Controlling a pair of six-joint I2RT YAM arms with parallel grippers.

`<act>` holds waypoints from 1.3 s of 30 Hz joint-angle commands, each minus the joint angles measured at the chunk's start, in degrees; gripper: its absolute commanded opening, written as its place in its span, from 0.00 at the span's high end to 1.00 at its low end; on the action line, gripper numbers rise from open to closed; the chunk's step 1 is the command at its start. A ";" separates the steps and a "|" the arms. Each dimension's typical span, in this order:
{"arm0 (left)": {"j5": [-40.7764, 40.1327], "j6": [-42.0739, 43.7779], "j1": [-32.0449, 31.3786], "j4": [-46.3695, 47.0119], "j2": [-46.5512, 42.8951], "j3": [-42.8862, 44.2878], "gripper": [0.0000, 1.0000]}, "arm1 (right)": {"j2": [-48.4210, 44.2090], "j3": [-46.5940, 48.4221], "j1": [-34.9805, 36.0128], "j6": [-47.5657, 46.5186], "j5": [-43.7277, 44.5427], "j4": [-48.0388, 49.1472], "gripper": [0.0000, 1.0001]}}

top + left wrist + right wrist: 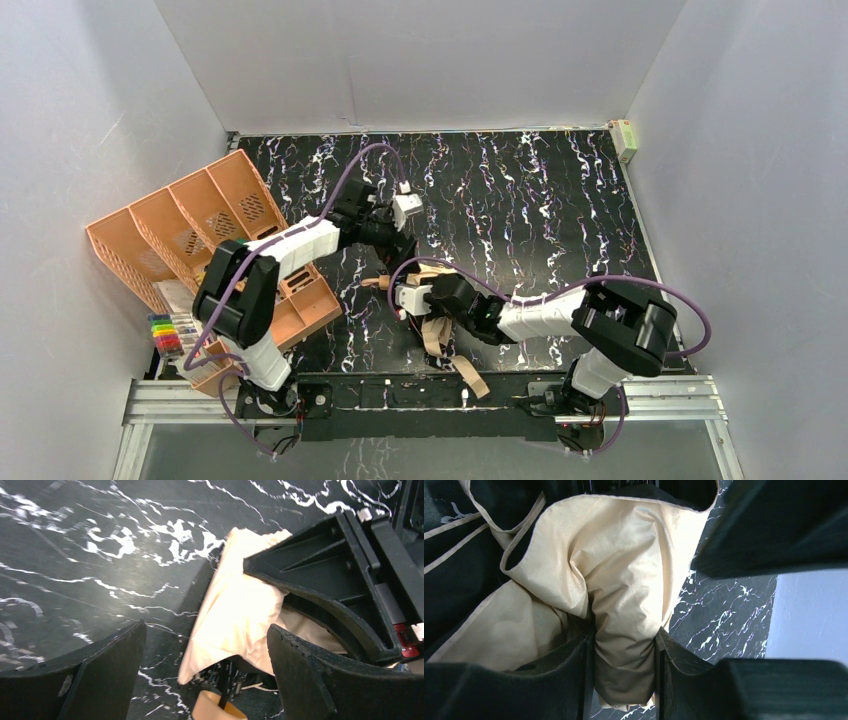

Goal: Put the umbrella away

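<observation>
Two arms meet over the umbrella (436,336), which lies crumpled near the middle of the black marbled table (545,200), toward its front edge. The right claw (624,640) pinches a fold of the tan cloth. The left claw (204,630) is spread wide just above the tabletop, with the cloth's edge lying between its fingers and the other claw crowding in beside it. An orange organizer (200,215) sits askew at the left edge, with a box of coloured markers (168,335) beside it.
</observation>
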 commanded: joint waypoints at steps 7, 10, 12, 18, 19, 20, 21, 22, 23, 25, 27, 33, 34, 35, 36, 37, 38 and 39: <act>3.81 4.79 -4.82 -8.12 3.90 1.36 0.06 | -0.34 -2.80 0.14 1.13 1.08 -8.89 1.00; 2.69 6.44 -5.71 -9.20 4.80 0.91 0.07 | -0.96 -2.85 0.11 1.50 1.58 -8.84 1.00; 1.32 7.43 -5.96 -9.23 5.27 0.48 0.09 | -1.28 -2.91 0.15 1.66 1.79 -8.59 1.00; -1.14 9.22 -6.15 -9.91 6.72 -0.02 0.13 | -1.41 -3.08 0.08 1.67 3.50 -8.44 1.00; -1.28 9.80 -6.17 -10.15 6.67 -0.05 0.13 | -1.45 -3.23 0.11 1.49 3.70 -8.63 1.00; -1.37 10.35 -6.08 -10.43 6.53 -0.01 0.13 | -1.53 -3.40 0.16 1.24 3.79 -8.74 1.00; -1.81 10.70 -6.06 -10.58 6.37 0.12 0.13 | -1.70 -3.62 0.09 0.98 3.80 -8.86 1.00; -2.02 10.86 -6.00 -10.67 6.23 0.31 0.13 | -1.89 -3.77 0.08 0.79 3.75 -8.96 1.00; -1.93 11.19 -5.93 -10.83 6.28 0.64 0.14 | -2.07 -3.91 0.07 0.60 3.79 -8.99 1.00; -1.46 11.45 -5.89 -11.25 6.86 1.10 0.16 | -2.24 -4.05 0.12 0.15 3.99 -9.13 1.00; -0.63 11.64 -5.89 -11.68 8.13 1.58 0.23 | -2.34 -3.91 0.10 -0.15 4.30 -9.31 1.00; 1.58 11.85 -6.35 -12.66 11.63 3.46 0.39 | -3.07 -2.97 0.08 0.39 3.58 -9.45 1.00; 1.70 11.73 -6.59 -12.63 11.85 3.74 0.42 | -3.14 -2.81 0.14 0.44 3.39 -9.37 1.00; 1.76 11.64 -6.78 -12.64 12.50 4.00 0.45 | -3.24 -2.68 0.10 0.45 3.24 -9.28 1.00; 1.78 11.53 -7.05 -12.61 12.98 4.38 0.49 | -3.44 -2.61 0.15 0.44 3.00 -9.13 1.00; 1.73 11.39 -7.17 -12.61 13.43 4.72 0.52 | -3.53 -2.58 0.09 0.45 2.90 -9.00 1.00; 1.61 11.33 -7.40 -12.65 13.90 4.88 0.56 | -3.74 -2.56 0.14 0.52 2.63 -8.91 1.00; 1.26 11.28 -7.69 -12.70 14.21 5.08 0.62 | -3.97 -2.56 0.10 0.58 2.51 -8.77 1.00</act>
